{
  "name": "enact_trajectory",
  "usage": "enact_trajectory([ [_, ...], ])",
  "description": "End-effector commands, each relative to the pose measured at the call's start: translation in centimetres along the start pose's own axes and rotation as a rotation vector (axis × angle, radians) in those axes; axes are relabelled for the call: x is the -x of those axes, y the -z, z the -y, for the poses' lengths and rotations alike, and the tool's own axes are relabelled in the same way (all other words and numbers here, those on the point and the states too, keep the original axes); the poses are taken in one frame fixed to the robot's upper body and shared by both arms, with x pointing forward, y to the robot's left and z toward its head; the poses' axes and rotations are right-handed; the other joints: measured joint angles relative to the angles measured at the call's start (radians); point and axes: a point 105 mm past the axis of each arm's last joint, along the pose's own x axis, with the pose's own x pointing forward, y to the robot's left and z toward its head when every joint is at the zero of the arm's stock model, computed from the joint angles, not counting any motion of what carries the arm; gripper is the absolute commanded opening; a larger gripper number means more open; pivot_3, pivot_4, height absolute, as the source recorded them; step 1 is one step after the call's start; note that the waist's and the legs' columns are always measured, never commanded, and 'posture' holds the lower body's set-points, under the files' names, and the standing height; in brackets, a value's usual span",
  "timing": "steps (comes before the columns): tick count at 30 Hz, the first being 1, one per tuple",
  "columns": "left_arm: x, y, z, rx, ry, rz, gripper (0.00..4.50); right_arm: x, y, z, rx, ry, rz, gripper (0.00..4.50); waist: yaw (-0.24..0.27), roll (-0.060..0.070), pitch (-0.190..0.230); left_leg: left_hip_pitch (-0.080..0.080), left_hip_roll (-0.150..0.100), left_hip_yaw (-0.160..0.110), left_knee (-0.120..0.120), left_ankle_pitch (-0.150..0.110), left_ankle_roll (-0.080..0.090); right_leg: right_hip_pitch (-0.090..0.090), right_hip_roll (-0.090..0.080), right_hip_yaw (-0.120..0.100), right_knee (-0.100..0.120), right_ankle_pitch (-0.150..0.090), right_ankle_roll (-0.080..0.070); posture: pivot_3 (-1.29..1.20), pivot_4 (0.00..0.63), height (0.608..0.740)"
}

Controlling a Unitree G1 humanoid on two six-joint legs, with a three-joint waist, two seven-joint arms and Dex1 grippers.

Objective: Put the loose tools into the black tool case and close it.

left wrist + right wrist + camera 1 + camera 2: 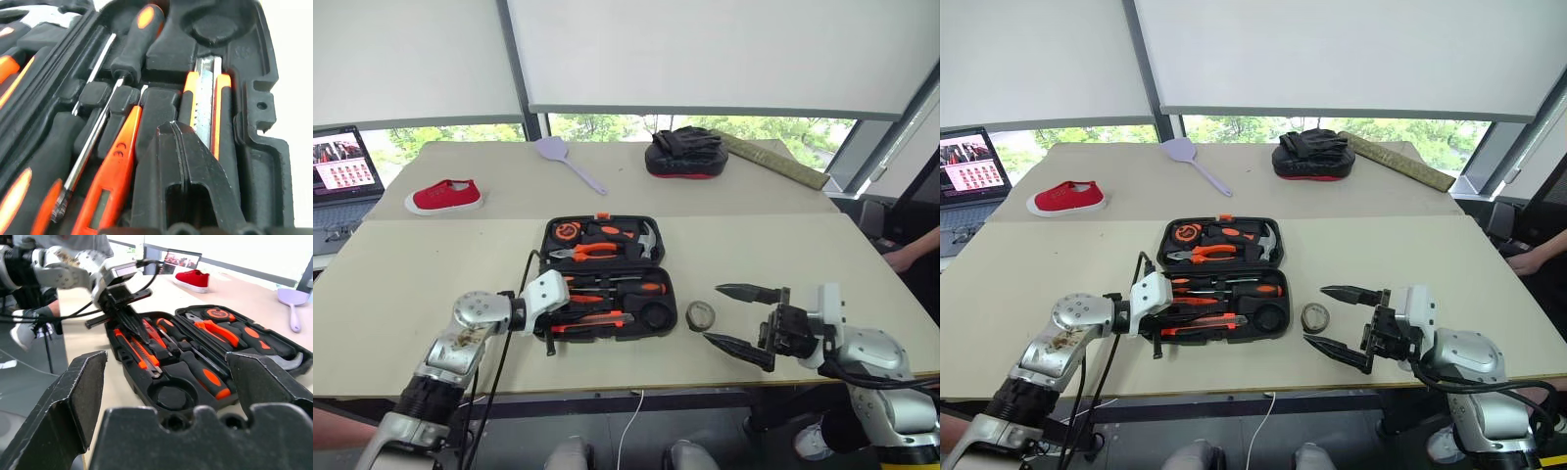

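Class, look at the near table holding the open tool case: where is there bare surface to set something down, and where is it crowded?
Bare: the near table left of the black tool case, and the stretch to the right beyond the tape roll. Crowded: the front edge, where the shut left gripper sits in the case and the open right gripper flanks the roll.

One tool case (607,227), one tape roll (701,315), two black-handled screwdrivers (628,288).
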Motion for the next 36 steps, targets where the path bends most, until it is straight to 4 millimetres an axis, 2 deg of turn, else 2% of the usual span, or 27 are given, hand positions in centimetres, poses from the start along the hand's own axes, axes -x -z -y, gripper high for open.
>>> enact_trajectory([
  [1,2.2,-3.4,-0.1,0.011,0.033,0.236,1.16,1.7,-1.3,1.3,0.089,0.105,0.002,4.5,-0.001,-0.002,0.002,0.0,0.0,0.0,0.0,0.0,0.0,-0.001,0.0,0.0,0.0,0.0,0.0,0.0,0.15,0.74],
  [2,2.8,-4.3,0.3,0.021,0.069,0.299,1.54,2.0,-1.3,1.5,0.094,0.126,-0.001,4.5,-0.002,-0.003,0.002,0.0,0.0,0.0,0.0,0.0,0.0,-0.001,0.0,0.0,0.0,0.0,0.0,0.0,0.15,0.74],
  [5,4.7,-4.4,0.2,0.028,0.059,0.279,2.73,4.0,-0.2,1.7,0.099,0.196,-0.072,4.5,-0.001,-0.003,0.002,-0.001,0.0,0.0,0.0,0.0,0.0,-0.001,0.0,0.0,0.0,0.001,-0.001,0.0,0.15,0.74],
  [7,6.2,-4.2,0.6,0.03,0.063,0.252,3.52,6.2,1.1,1.7,0.094,0.258,-0.157,4.5,-0.002,-0.003,0.002,-0.001,0.0,0.0,0.0,0.0,0.0,0.0,0.0,-0.001,-0.001,0.001,-0.001,0.0,0.15,0.74],
  [10,8.3,-2.5,1.7,-0.097,0.001,0.14,4.45,10.9,3.0,1.3,0.063,0.375,-0.304,4.5,-0.002,-0.002,0.002,-0.001,0.0,0.0,-0.001,-0.001,0.001,0.0,-0.001,0.0,-0.002,0.0,-0.001,0.0,0.15,0.74],
  [12,8.9,-2.3,2.5,-0.071,0.01,0.191,4.45,12.3,3.9,1.1,0.015,0.406,-0.379,4.5,-0.003,-0.002,0.003,-0.001,0.0,0.001,-0.001,-0.002,0.0,-0.001,-0.002,0.0,-0.002,-0.005,-0.004,0.0,0.15,0.74],
  [13,9.1,-2.3,2.6,-0.045,0.008,0.215,4.45,12.4,4.1,0.7,-0.016,0.383,-0.394,4.5,-0.003,-0.002,0.003,-0.001,-0.001,0.001,-0.001,-0.002,0.0,-0.001,-0.002,0.0,-0.002,-0.006,-0.004,0.0,0.15,0.74],
  [15,9.3,-2.5,3.3,-0.009,0.057,0.26,4.45,11.3,3.8,0.4,-0.043,0.327,-0.384,4.5,-0.003,-0.003,0.003,0.0,0.0,0.0,-0.001,-0.004,-0.005,-0.001,-0.002,0.0,-0.002,-0.005,-0.005,0.0,0.15,0.74],
  [17,9.0,-3.1,3.6,0.01,0.09,0.315,4.45,9.2,3.2,0.7,-0.058,0.273,-0.357,4.5,-0.005,-0.003,0.003,0.001,0.001,0.0,-0.001,-0.006,-0.008,-0.001,-0.002,0.0,-0.002,-0.003,-0.006,0.0,0.15,0.74],
  [19,8.5,-3.7,3.6,-0.016,0.091,0.345,4.45,6.8,2.9,0.6,-0.055,0.173,-0.397,4.5,-0.008,-0.002,0.004,0.003,0.001,-0.003,-0.001,-0.006,-0.008,0.0,-0.002,0.0,-0.001,-0.002,-0.007,0.0,0.15,0.74],
  [23,7.7,-4.2,3.7,0.0,0.102,0.366,4.45,3.6,2.6,0.7,-0.069,0.072,-0.475,4.5,-0.007,0.0,0.005,0.004,0.0,-0.004,-0.001,-0.006,-0.008,0.0,-0.002,0.001,0.0,-0.002,-0.006,0.0,0.15,0.74],
  [25,7.1,-4.2,3.8,0.016,0.107,0.363,4.45,1.5,2.8,0.8,-0.066,0.018,-0.537,4.5,-0.004,-0.001,0.005,0.004,0.0,-0.003,-0.001,-0.006,-0.008,-0.001,-0.001,0.001,-0.001,-0.002,-0.007,0.0,0.15,0.74],
  [27,6.5,-4.1,4.1,0.021,0.118,0.36,4.45,-0.3,3.9,0.8,-0.033,-0.045,-0.625,4.5,-0.004,-0.001,0.005,0.002,0.0,-0.002,-0.001,-0.003,-0.003,-0.002,0.0,0.002,-0.001,-0.003,-0.007,0.0,0.15,0.74],
  [30,6.4,-3.7,4.4,0.02,0.118,0.357,4.45,-1.7,5.2,1.2,0.0,-0.073,-0.707,4.5,-0.002,-0.001,0.005,-0.002,-0.001,-0.001,-0.001,-0.002,0.0,-0.004,0.001,0.002,-0.002,-0.003,-0.008,0.0,0.15,0.74],
  [34,6.4,-3.4,4.4,0.011,0.101,0.347,4.45,-2.8,5.6,1.3,0.024,-0.097,-0.739,4.5,0.002,-0.002,0.006,-0.005,-0.002,-0.002,-0.001,-0.005,0.001,-0.005,0.0,0.001,-0.003,-0.001,-0.007,0.0,0.15,0.74],
  [36,6.5,-3.2,4.3,0.009,0.087,0.347,4.5,-2.9,5.9,1.3,0.021,-0.098,-0.763,4.0,0.001,-0.002,0.006,-0.006,-0.002,-0.002,-0.001,-0.006,0.001,-0.005,0.0,0.001,-0.004,-0.001,-0.006,0.0,0.15,0.74],
])
